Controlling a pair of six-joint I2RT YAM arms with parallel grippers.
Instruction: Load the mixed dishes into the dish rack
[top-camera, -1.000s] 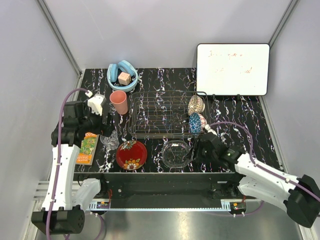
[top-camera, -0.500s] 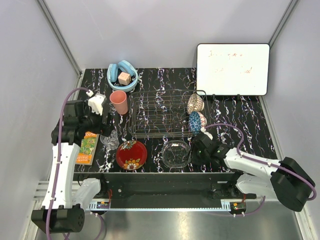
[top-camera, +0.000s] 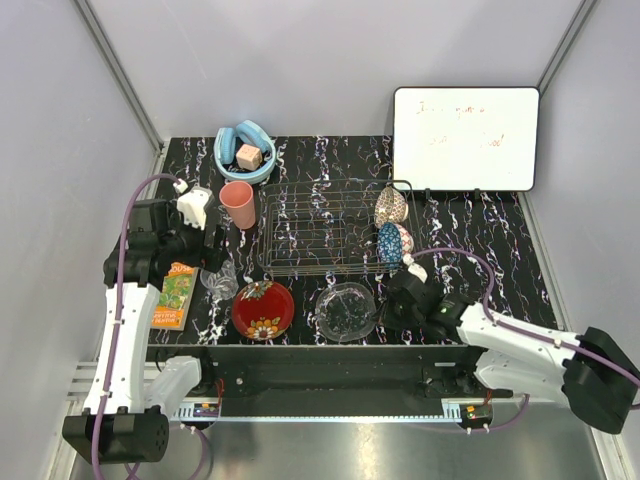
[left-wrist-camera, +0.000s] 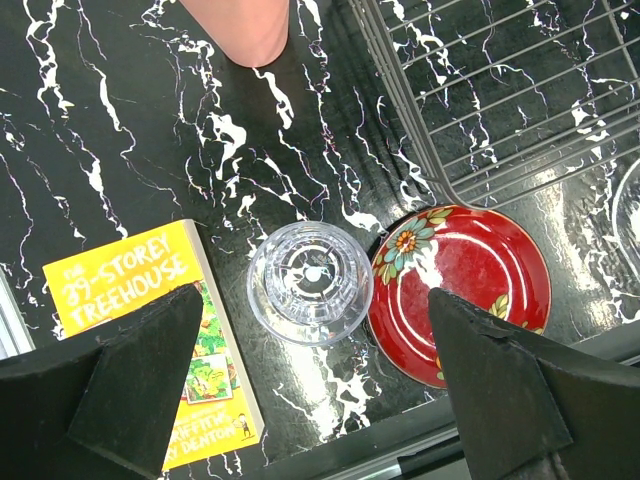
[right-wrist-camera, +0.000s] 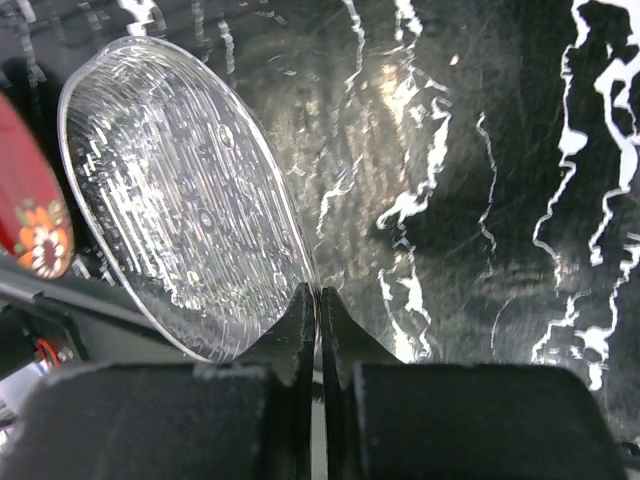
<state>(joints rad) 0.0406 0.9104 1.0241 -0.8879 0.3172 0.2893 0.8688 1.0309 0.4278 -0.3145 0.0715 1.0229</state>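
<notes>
- Moved since a second ago: right gripper (right-wrist-camera: 318, 300), swung in and pinched shut on the rim of the clear glass bowl (right-wrist-camera: 180, 200), tipping it toward the red floral bowl (top-camera: 263, 309).
- Located outside the dish rack (top-camera: 325, 228), just in front, near the table (top-camera: 480, 250) edge.
- Left gripper (left-wrist-camera: 318, 385): wide, empty, above the clear glass tumbler (left-wrist-camera: 310, 283).
- Risk: thin one-sided pinch on slick glass; likely to pivot or slip on lifting, striking the red bowl or dropping off the edge.

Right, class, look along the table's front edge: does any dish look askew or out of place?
The clear glass bowl looks tilted, its rim pinched in the shut right gripper, unlike the red floral bowl lying flat nearby.
</notes>
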